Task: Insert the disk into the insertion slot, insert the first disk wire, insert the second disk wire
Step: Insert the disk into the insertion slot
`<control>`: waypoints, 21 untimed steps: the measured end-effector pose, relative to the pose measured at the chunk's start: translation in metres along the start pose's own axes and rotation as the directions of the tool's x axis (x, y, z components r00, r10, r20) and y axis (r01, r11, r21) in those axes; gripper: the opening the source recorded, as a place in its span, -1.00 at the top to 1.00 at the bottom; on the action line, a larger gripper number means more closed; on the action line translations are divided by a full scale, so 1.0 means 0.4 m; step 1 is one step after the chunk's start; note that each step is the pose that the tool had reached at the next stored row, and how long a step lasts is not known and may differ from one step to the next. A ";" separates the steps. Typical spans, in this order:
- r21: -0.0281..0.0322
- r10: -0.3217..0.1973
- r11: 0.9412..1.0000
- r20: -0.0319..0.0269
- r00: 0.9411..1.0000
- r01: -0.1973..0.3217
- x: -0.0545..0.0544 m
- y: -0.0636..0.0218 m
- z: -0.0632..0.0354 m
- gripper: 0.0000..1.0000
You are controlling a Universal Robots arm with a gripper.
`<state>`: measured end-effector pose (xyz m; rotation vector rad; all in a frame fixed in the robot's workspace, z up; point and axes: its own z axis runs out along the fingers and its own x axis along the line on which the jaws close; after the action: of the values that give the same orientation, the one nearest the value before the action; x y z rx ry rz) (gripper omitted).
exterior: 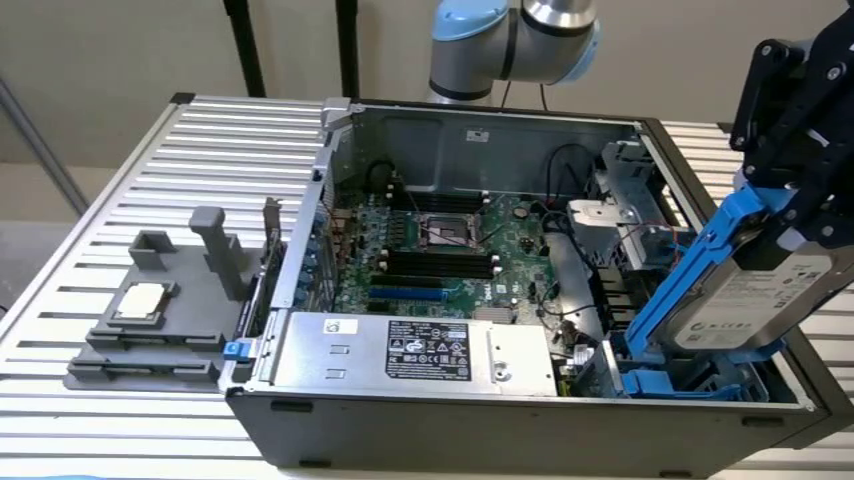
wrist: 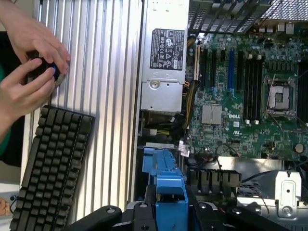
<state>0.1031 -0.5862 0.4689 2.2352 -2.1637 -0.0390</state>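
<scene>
The gripper [exterior: 797,225] is clamped on the disk [exterior: 754,300], pinching its blue carrier frame. The disk hangs tilted above the insertion slot [exterior: 667,382] — the drive bay at the exterior view's right corner of the PC case [exterior: 534,425], just beside the power-supply box [exterior: 414,350]. Its lower edge is near the bay's blue tabs but not seated. Status, as judged: step one is in progress, not complete — both wire steps are outstanding, since the disk is not yet in the bay.
</scene>
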 end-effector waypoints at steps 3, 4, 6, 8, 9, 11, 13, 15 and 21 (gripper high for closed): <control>0.000 0.008 1.000 0.001 1.000 -0.008 0.000 -0.001 0.007 0.36; 0.000 0.011 1.000 0.001 1.000 -0.011 0.000 -0.001 0.009 0.36; 0.000 0.020 1.000 0.001 1.000 -0.020 0.000 -0.003 0.012 0.36; 0.000 0.027 1.000 0.002 1.000 -0.027 0.000 -0.003 0.015 0.36; 0.000 0.029 1.000 0.002 1.000 -0.029 0.000 -0.004 0.017 0.36; 0.000 0.029 1.000 0.002 1.000 -0.029 0.000 -0.004 0.020 0.36; 0.000 0.029 1.000 0.004 1.000 -0.029 0.000 -0.004 0.022 0.36; 0.000 0.029 1.000 0.008 1.000 -0.029 0.000 -0.004 0.023 0.36; 0.000 0.028 1.000 0.027 0.999 -0.028 -0.001 -0.006 0.025 0.36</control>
<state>0.1052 -0.5859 0.4590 2.2167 -2.2085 -0.0686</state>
